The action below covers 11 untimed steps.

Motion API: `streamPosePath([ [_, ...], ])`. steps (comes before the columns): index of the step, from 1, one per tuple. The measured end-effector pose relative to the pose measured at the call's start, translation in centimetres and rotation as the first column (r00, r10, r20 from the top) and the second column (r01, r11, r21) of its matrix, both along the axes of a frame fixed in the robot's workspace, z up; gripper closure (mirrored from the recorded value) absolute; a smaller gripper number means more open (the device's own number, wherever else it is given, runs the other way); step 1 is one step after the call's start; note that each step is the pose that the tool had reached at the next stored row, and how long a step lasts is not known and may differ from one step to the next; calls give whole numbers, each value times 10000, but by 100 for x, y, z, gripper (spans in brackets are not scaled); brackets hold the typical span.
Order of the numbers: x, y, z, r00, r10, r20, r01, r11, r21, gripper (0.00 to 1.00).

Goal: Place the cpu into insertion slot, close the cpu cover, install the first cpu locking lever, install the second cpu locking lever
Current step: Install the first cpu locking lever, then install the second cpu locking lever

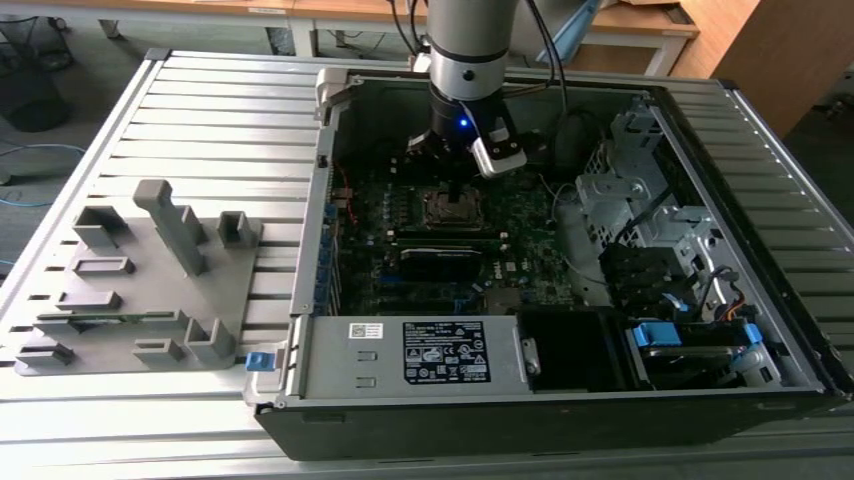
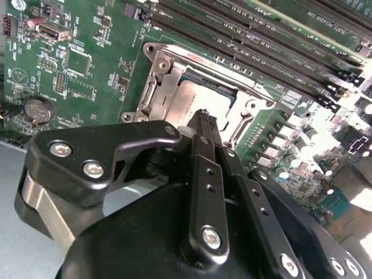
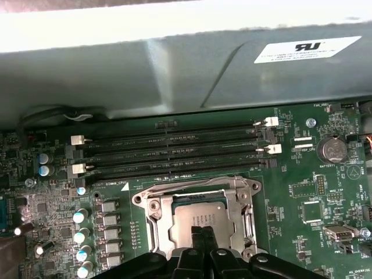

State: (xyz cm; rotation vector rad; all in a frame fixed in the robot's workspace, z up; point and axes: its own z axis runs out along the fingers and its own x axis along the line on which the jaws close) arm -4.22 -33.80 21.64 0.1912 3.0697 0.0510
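Silver cpu cover (image 1: pixel 453 205) sits directly under my gripper (image 1: pixel 458 186) in the exterior view, mid-motherboard inside the open PC case (image 1: pixel 747 120). My arm comes straight down from above. Socket area lies between the case wall on the exterior view's left and the drive cages (image 1: pixel 641 200) on the exterior view's right. Grey fixture tray (image 1: pixel 134 290) with upright pegs is well apart, outside the case, irrelevant to reach.

Second wrist view: my fingertips (image 2: pixel 203 119) are pressed together, nothing pinched between them, tips just over the near edge of the cpu (image 2: pixel 200 96). The cpu lies flat in the insertion slot (image 2: pixel 152 99), grey top showing through the cover's cut-out. The cpu cover (image 2: pixel 168 61) looks laid down over it, frame surrounding the chip. A thin locking lever (image 2: pixel 241 125) runs along one side of the frame, just beside my fingers; can't tell if it's latched. Long black memory slots (image 2: pixel 261 35) run parallel beyond the socket.

First wrist view: same picture. Gripper (image 3: pixel 202 233) closed, tips at the cpu (image 3: pixel 197 220) edge, cover frame (image 3: pixel 195 187) around it. Memory slots (image 3: pixel 174 154) between socket and case wall; capacitor row (image 3: pixel 81 232) flanks one side. Coin cell (image 3: pixel 331 150) is clear of my path. Nothing stands between claw and socket; the tight bit is the levers hugging the frame edges.
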Motion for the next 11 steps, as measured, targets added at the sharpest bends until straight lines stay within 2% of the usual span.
streamPosePath([
  [11, 0, 0, 17, 10000, 0, -13, 0, 10000, 0, 89],
])
